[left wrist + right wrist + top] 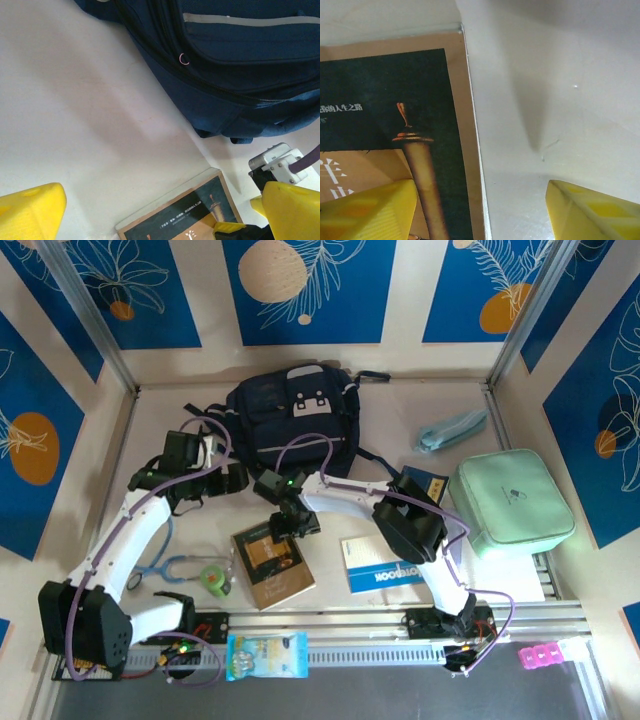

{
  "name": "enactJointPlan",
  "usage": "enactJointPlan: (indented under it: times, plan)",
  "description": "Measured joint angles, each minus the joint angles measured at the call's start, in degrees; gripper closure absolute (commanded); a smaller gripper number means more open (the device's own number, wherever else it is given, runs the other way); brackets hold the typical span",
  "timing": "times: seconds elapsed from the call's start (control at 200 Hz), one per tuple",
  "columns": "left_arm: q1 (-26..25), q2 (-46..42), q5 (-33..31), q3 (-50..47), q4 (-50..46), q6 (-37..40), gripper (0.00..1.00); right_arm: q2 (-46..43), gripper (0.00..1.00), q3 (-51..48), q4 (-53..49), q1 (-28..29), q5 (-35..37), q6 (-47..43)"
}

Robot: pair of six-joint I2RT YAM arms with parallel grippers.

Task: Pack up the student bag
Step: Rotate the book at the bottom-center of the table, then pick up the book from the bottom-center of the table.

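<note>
Your right gripper [482, 190]: blocky yellow fingers [370, 212] spread and grasping nothing, one over the book [395, 125], one over the smooth white table [560, 75].
Book: flat, kraft-brown border, dark cover with a gold column.
Your left gripper [162, 200]: yellow wedge fingers wide apart and empty, over the table between the book's corner and the bag [240, 60].
Bag: soft navy woven fabric, grey trim strip, dark zip; it lies at the table's far middle, just beyond both grippers.
</note>
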Motion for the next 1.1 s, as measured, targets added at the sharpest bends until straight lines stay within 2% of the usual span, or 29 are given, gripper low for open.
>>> enactJointPlan:
  times: [0.12,0.235,0.395,0.495,0.725,0.885,1.015,1.1]
  plan:
    - [0.0,0.0,0.6,0.0,0.0,0.3,0.0,-0.4,0.34,-0.3,-1.9,-0.4,1.1,3.0]
    - [0.0,0.8,1.7,0.0,0.1,0.4,0.0,-4.4,0.36,-5.8,-2.3,-2.3,2.2,6.6]
    - [0.0,3.3,5.6,0.0,0.3,0.0,0.0,-9.7,0.38,-12.9,-2.3,-7.1,3.2,8.5]
    - [0.0,3.7,8.7,-0.9,1.3,-1.4,0.0,-10.9,0.38,-13.8,-1.0,-7.7,3.2,8.5]
    - [-2.0,3.3,13.0,-5.1,1.2,-6.3,0.01,-16.9,0.38,-17.3,4.1,-7.5,-1.9,8.2]
    - [-6.1,2.6,13.6,-7.2,0.0,-10.3,0.11,-17.4,0.39,-18.3,6.7,-7.4,-8.2,7.3]
    - [-8.8,3.4,13.5,-7.7,-0.2,-13.2,0.21,-15.6,0.42,-18.3,7.9,-7.1,-10.3,7.4]
    - [-9.9,5.0,12.9,-7.9,-0.1,-14.2,0.23,-14.3,0.44,-18.3,8.7,-7.1,-10.9,7.4]
